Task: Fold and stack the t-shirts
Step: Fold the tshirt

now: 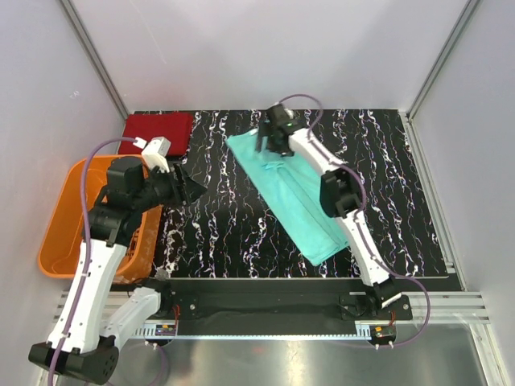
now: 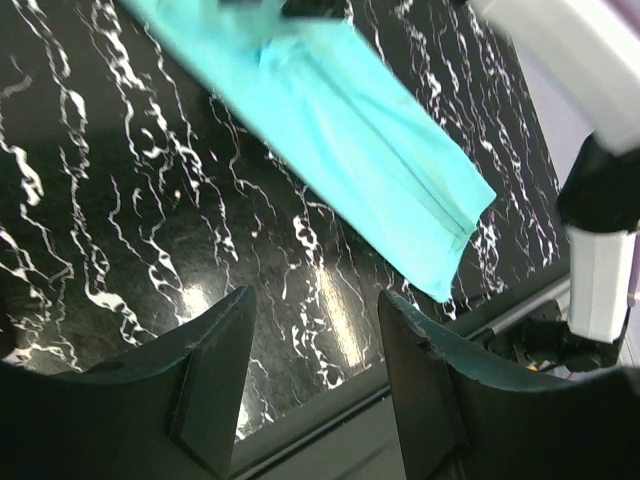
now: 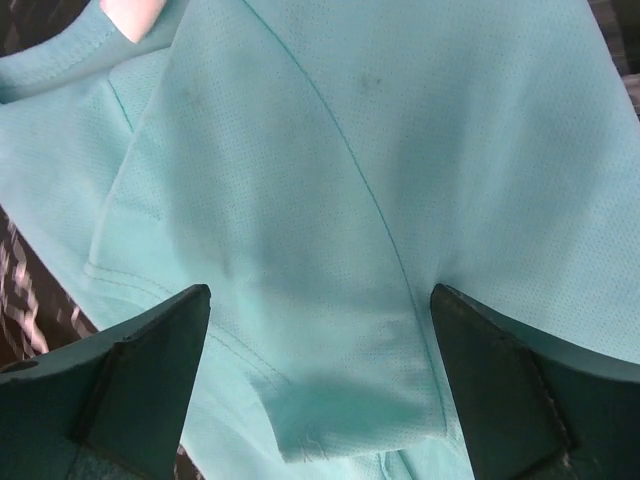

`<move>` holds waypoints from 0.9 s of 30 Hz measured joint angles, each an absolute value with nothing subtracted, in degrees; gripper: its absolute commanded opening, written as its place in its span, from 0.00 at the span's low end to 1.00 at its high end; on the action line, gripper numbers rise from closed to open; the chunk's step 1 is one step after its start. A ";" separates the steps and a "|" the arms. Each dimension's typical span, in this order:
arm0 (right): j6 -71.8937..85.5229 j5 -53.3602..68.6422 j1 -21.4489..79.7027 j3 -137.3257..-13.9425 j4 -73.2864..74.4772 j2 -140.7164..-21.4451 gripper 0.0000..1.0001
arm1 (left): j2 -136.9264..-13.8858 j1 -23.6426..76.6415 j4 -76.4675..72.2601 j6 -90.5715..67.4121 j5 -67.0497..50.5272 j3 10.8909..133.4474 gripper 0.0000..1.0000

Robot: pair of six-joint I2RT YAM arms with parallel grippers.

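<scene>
The light teal-green t-shirt (image 1: 291,193) lies folded lengthwise into a long strip, slanting from the table's upper middle down to the right. My right gripper (image 1: 270,138) is down open at the strip's far end, its fingers (image 3: 150,350) spread wide around a folded sleeve (image 3: 330,400) without gripping it. The dark red t-shirt (image 1: 158,132) rests folded flat at the back left corner. My left gripper (image 1: 195,188) stands open above bare table left of the teal shirt (image 2: 330,120), nothing between its fingers (image 2: 215,360).
An orange slatted basket (image 1: 60,233) sits on the table at its left edge, beside the left arm. The black marbled tabletop (image 1: 233,225) ends at a metal rail near the arm bases. White walls close in on three sides.
</scene>
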State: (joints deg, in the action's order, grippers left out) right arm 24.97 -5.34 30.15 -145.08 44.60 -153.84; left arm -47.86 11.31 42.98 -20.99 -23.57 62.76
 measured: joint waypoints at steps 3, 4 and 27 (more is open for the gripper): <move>30.85 -5.63 25.39 -143.15 43.70 -152.57 1.00 | -48.97 11.31 43.77 -21.65 -24.51 62.74 0.57; 31.29 -5.98 24.58 -143.13 43.77 -152.40 1.00 | -48.90 11.31 44.05 -22.00 -24.67 62.74 0.56; 6.85 -6.07 27.00 -80.01 42.52 -104.75 1.00 | -41.17 23.68 32.18 -37.58 -23.68 46.19 0.56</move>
State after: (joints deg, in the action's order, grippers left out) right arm 6.85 -6.07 27.00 -80.01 42.52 -104.75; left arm -41.17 23.68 32.18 -37.58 -23.68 46.19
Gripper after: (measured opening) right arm 0.994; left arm 0.568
